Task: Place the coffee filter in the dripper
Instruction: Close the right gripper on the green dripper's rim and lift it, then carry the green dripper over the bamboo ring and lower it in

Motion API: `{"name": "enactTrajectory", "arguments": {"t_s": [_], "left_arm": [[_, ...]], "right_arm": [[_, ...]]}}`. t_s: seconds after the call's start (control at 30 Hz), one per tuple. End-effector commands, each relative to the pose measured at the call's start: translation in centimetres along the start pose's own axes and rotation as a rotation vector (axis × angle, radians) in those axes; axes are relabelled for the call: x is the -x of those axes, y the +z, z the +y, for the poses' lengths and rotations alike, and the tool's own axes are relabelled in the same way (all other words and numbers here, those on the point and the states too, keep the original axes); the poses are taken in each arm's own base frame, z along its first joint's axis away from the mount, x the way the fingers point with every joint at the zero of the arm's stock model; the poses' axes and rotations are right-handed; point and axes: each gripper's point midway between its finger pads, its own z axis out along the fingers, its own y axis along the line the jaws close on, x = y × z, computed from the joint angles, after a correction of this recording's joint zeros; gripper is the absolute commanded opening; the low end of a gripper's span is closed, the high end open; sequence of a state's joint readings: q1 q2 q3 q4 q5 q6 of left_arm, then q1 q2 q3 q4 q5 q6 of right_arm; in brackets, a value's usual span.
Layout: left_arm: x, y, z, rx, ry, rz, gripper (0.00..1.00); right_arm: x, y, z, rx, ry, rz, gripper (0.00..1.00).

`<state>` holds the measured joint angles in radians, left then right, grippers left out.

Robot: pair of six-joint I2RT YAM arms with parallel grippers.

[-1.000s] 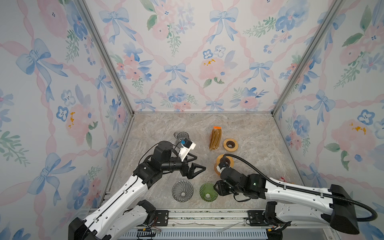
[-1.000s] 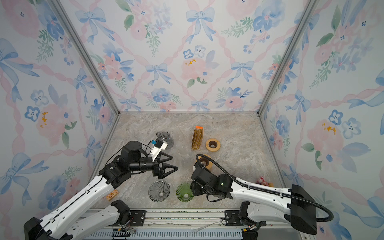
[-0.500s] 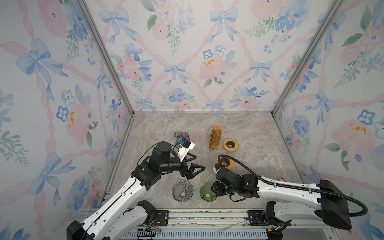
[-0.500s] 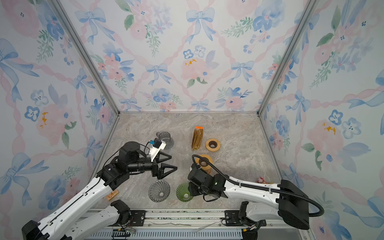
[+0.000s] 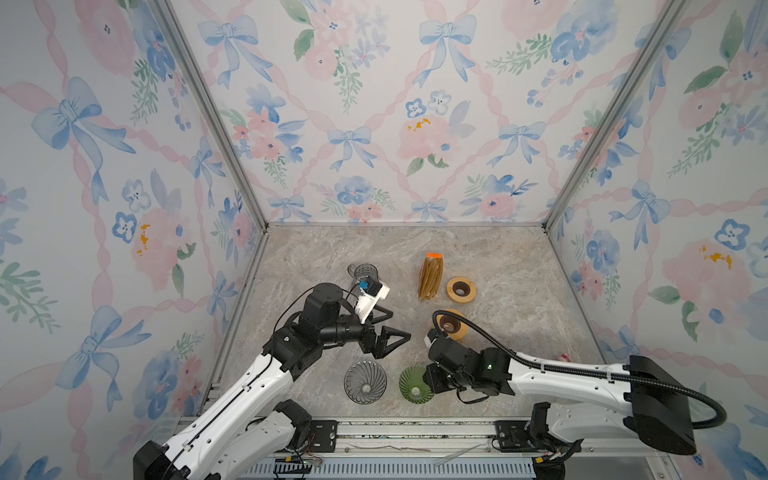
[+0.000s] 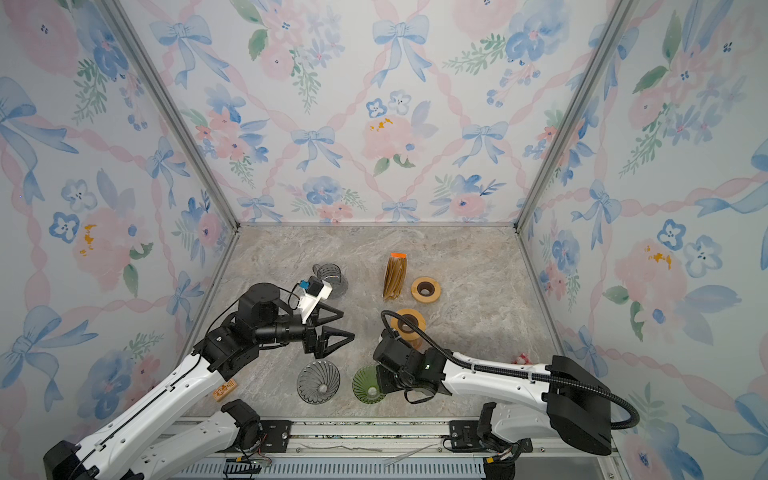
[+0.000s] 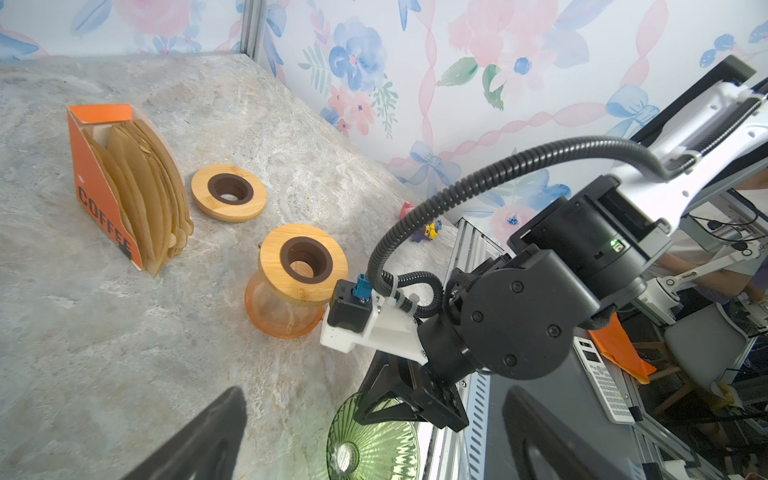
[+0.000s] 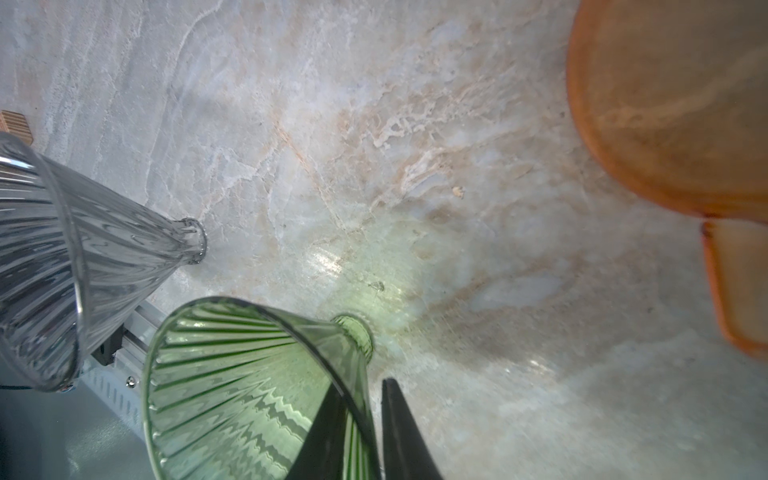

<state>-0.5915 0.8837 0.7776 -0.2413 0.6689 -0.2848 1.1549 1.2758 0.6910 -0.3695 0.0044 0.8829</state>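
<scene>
Brown paper coffee filters (image 5: 430, 276) (image 6: 395, 276) (image 7: 149, 187) stand in an orange holder (image 7: 95, 178) at mid-table. The green ribbed glass dripper (image 5: 411, 386) (image 6: 365, 386) (image 7: 374, 449) (image 8: 232, 374) stands near the front edge. My right gripper (image 5: 428, 380) (image 6: 380, 380) (image 8: 361, 386) pinches its rim, one finger inside and one outside the glass wall. My left gripper (image 5: 400, 323) (image 6: 348, 324) (image 7: 374, 390) hovers open and empty behind the drippers, well apart from the filters.
A grey ribbed dripper (image 5: 365, 381) (image 8: 62, 270) stands left of the green one. An orange carafe with a wooden collar (image 5: 451, 324) (image 7: 291, 291) sits just behind my right wrist. A loose wooden collar (image 5: 461, 289) lies beside the filters, and a grey glass cup (image 5: 365, 272) stands behind my left gripper.
My right gripper has slid left to the green dripper and narrowed its fingers onto the rim. My left arm has barely shifted and stays open.
</scene>
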Motion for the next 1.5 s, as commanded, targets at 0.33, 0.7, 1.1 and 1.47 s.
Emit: {"name": "enactTrajectory", "arguments": {"t_s": [0.33, 0.7, 1.1, 1.47], "left_arm": [[-0.3, 0.1, 0.1, 0.004, -0.005, 0.006, 0.98], [-0.4, 0.2, 0.3, 0.009, -0.012, 0.01, 0.98], [0.1, -0.4, 0.1, 0.01, -0.001, -0.011, 0.98], [0.2, -0.6, -0.1, 0.004, 0.004, -0.019, 0.98]], "right_arm": [[0.6, -0.6, -0.2, -0.013, -0.002, -0.022, 0.1], [3.1, -3.4, -0.7, 0.01, 0.042, -0.113, 0.1], [6.6, -8.9, -2.4, 0.073, 0.123, -0.215, 0.1], [9.6, -13.7, -4.1, 0.08, 0.162, -0.282, 0.11]]}}
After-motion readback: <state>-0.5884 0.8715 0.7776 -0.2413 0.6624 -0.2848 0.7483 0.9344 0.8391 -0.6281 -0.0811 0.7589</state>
